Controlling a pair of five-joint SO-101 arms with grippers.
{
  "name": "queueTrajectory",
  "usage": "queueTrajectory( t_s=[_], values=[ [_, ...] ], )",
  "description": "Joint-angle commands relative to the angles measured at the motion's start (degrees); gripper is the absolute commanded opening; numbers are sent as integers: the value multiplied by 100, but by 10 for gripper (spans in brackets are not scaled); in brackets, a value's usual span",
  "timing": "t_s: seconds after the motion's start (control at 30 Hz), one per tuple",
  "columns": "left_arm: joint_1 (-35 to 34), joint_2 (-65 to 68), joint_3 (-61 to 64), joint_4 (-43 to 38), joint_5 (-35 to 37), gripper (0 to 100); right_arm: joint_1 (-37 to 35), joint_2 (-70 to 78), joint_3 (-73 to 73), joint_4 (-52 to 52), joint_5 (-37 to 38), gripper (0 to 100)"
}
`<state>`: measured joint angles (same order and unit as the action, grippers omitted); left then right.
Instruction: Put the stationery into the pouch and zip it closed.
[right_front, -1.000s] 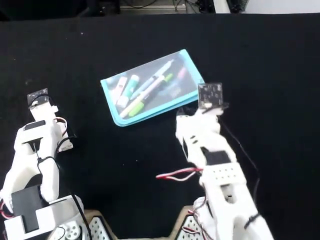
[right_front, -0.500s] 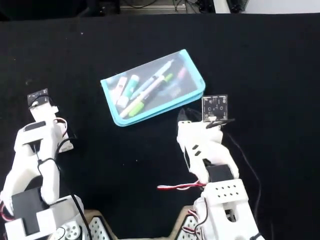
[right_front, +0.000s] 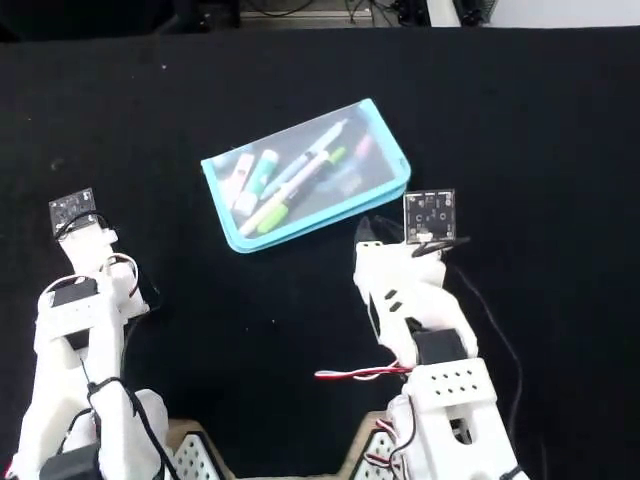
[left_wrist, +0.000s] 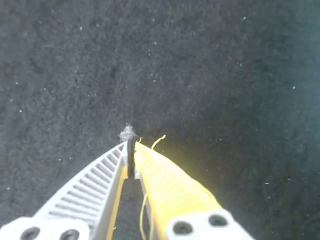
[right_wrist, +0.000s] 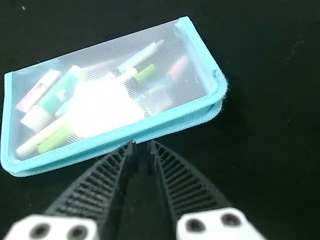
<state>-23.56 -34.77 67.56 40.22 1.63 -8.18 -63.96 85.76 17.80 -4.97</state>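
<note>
- Pouch (right_front: 305, 175): a flat rectangle with rounded corners, with a teal fabric border and a see-through mesh face. It lies at a slant on the table (right_front: 520, 120), near the middle and beyond both arms. Its edges rest flat together.
- Stationery (right_front: 285, 185): slim pens, markers and a stubby tube in white, green and pink, lying side by side inside the pouch under the mesh.
- Right gripper (right_wrist: 141, 146): two black ribbed fingers, parted only by a narrow slot and holding nothing. The tips sit just beside the pouch's near long edge, above the cloth.
- Left gripper (left_wrist: 130, 145): one white ribbed finger and one wrapped in yellow tape, pressed together at the tips with nothing between them. It hangs over bare cloth, well apart from the pouch.
- Table: covered in black felt-like cloth flecked with pale lint.
</note>
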Motion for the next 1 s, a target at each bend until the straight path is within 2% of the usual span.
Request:
queueTrajectory(
  t_s=[0.0, 0.53, 0.7, 0.87, 0.97],
  values=[
    [84, -185, -13, -53, 62, 30, -220, -171, 75, -18, 0, 53],
    [22, -308, -13, -44, 79, 30, 176, -180, 66, -18, -53, 50],
    [40, -1301, 382, 88, 79, 29, 185, -374, 84, 53, -53, 50],
    [84, -2523, 954, 114, 44, 30, 141, -1305, 207, 765, -18, 52],
    [84, -2945, 1156, 114, 44, 33, 141, -1938, 505, 782, 0, 53]
  ],
)
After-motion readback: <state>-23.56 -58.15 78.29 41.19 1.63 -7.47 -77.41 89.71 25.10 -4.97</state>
